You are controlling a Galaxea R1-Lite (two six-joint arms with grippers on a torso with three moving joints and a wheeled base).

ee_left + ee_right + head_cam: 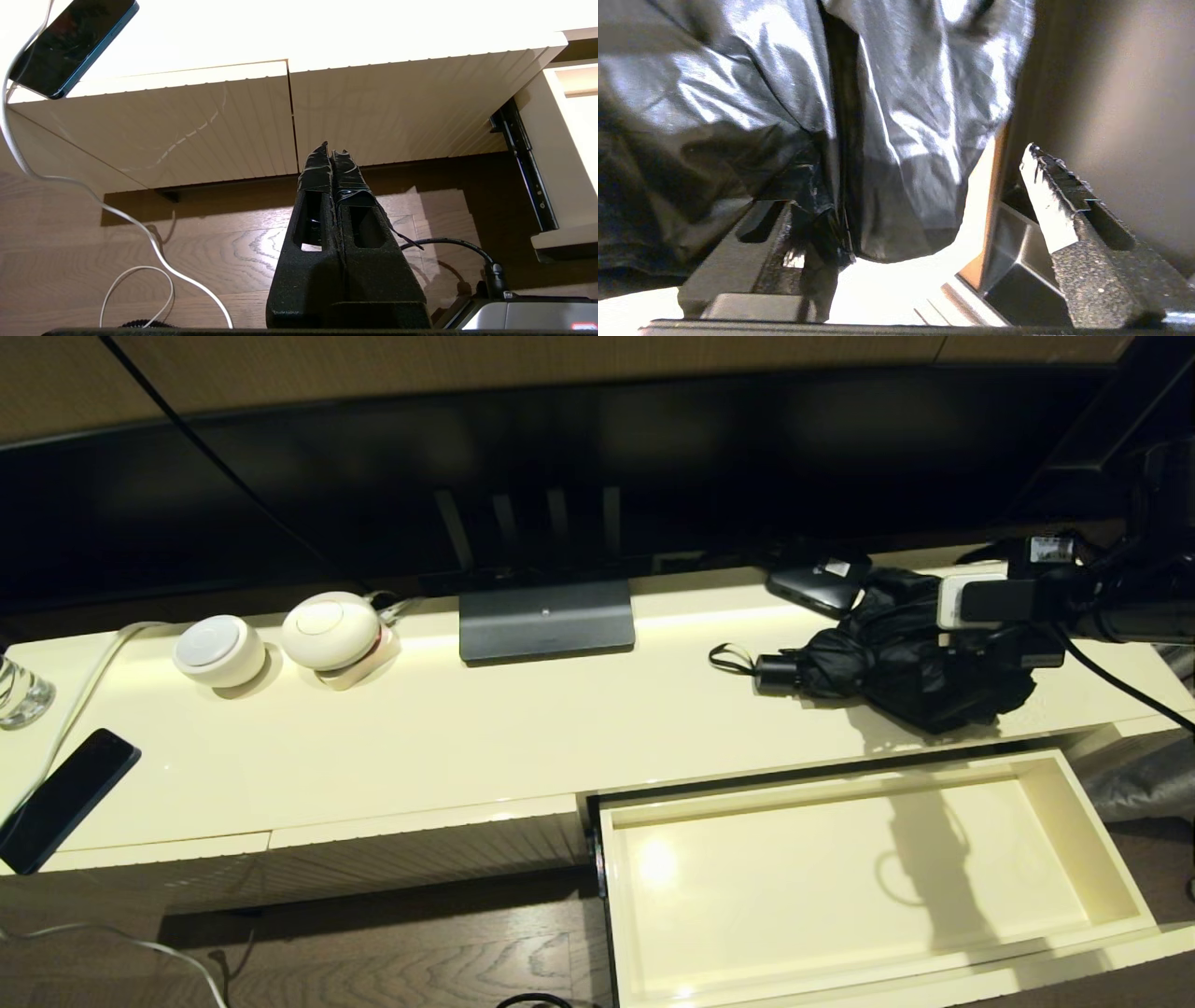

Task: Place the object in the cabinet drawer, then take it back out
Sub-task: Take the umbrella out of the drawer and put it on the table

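Note:
The black compact umbrella (pixel 896 663) lies on the cabinet top at the right, handle (pixel 780 672) and wrist loop pointing left. My right gripper (pixel 943 616) is open over its bunched canopy. In the right wrist view the shiny fabric (pixel 901 116) fills the gap of the right gripper (pixel 915 182), with one finger (pixel 1059 205) standing clear of it and the other partly covered by cloth. The cabinet drawer (pixel 1102 859) is pulled out below, its cream interior bare. My left gripper (pixel 331 147) is shut, low in front of the ribbed panel (pixel 187 126).
A small black box with a white label (pixel 822 581) lies behind the umbrella. The black router (pixel 546 621), two white round devices (pixel 280 639), a glass (pixel 19 691) and a phone (pixel 65 798) with a white cable share the top. The drawer's side (pixel 560 140) is right of my left gripper.

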